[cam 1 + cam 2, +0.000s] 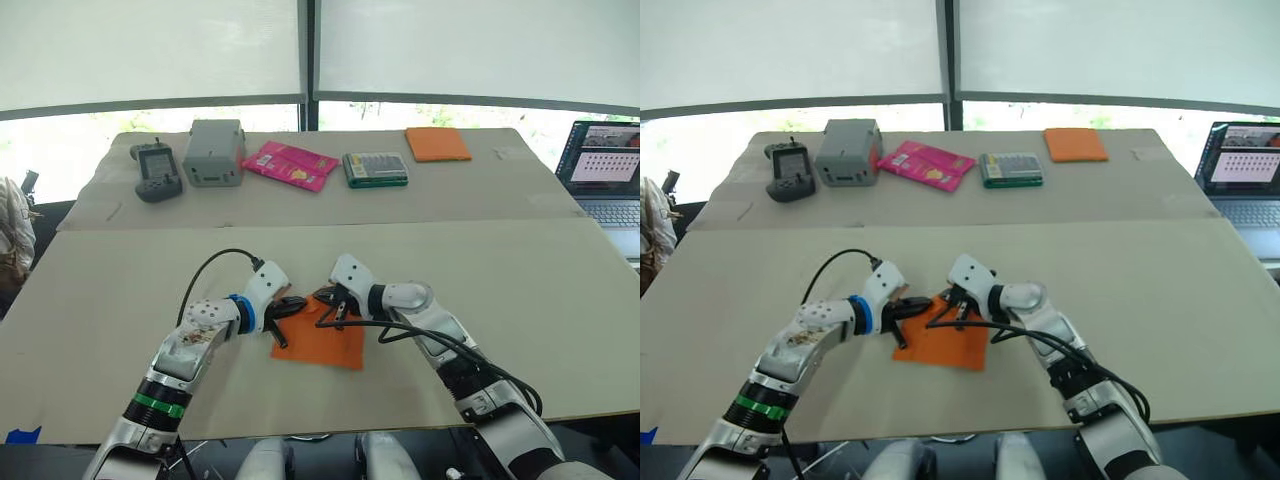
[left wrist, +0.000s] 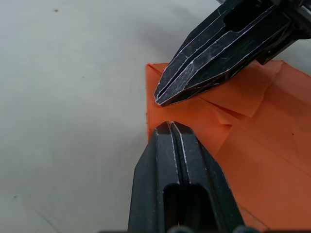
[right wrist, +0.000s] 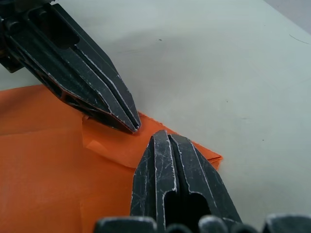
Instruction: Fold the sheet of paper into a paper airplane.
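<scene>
Sheet of paper flat on surface, lower centre | far corner hidden under left gripper and right gripper | jaws clenched, tips pressing folded flap.

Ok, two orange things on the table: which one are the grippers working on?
The thin creased sheet of paper at the near edge, with both grippers' tips on its corner. The orange pad lies untouched at the far side.
</scene>
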Action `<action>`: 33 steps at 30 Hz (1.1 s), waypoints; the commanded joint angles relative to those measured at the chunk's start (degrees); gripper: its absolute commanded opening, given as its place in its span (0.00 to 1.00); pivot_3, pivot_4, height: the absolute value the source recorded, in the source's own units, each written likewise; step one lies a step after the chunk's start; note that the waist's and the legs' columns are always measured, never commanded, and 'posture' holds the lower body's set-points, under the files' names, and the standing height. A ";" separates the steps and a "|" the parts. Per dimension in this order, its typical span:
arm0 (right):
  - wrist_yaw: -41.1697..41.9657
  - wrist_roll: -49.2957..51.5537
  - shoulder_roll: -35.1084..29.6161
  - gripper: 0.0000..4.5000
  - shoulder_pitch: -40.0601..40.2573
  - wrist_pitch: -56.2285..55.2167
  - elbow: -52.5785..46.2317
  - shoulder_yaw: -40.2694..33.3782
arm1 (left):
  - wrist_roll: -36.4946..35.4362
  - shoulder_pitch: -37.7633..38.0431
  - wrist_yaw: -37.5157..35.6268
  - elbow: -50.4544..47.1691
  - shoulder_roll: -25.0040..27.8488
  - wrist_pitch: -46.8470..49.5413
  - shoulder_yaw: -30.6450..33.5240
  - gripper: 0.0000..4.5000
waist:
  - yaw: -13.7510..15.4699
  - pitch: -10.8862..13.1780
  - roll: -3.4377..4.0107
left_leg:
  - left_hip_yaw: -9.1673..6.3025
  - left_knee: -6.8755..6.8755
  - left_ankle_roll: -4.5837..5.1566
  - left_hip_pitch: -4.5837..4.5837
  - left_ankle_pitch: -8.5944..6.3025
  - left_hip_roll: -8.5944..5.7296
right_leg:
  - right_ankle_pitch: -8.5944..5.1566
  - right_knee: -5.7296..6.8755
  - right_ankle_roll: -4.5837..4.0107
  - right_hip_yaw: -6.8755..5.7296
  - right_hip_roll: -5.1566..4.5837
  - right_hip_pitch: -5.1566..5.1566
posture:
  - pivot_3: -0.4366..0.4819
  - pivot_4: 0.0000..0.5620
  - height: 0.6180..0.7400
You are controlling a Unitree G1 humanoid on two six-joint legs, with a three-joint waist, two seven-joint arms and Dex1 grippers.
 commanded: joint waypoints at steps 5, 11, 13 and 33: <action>-1.07 -1.17 1.85 0.00 0.51 1.82 3.18 1.57 | 0.28 2.42 1.21 -0.05 -0.31 1.08 -0.40 0.01 | -0.18 -0.04 0.00 | 0.01 -0.01 0.00 0.08 0.00 0.01 | 0.00 0.00 0.00 0.00 0.02 0.05 | 0.48 0.27 1.00; -4.09 -1.67 3.54 0.00 -0.69 1.90 7.02 0.22 | -1.53 2.57 2.08 0.80 -0.85 2.67 2.38 0.01 | -0.37 -0.05 0.00 | 0.02 0.00 0.00 0.18 0.00 0.04 | 0.00 0.07 -0.01 0.03 0.04 0.09 | 0.48 0.27 1.00; -6.04 -2.61 2.99 0.00 -0.87 3.17 7.96 -0.24 | -1.72 3.45 2.29 -0.36 -0.79 3.22 2.41 0.01 | -0.38 -0.06 0.01 | 0.02 0.00 0.00 0.18 0.00 0.04 | 0.00 0.07 -0.01 0.02 0.04 0.09 | 0.48 0.27 1.00; -3.57 2.29 -0.39 0.00 2.05 -5.97 -1.09 -4.00 | -1.73 3.89 3.28 0.13 -1.12 2.72 1.61 0.01 | 0.22 -0.15 0.11 | 0.01 0.02 0.05 0.03 0.03 -0.02 | 0.00 -0.02 0.01 -0.01 -0.03 0.07 | 0.48 0.27 1.00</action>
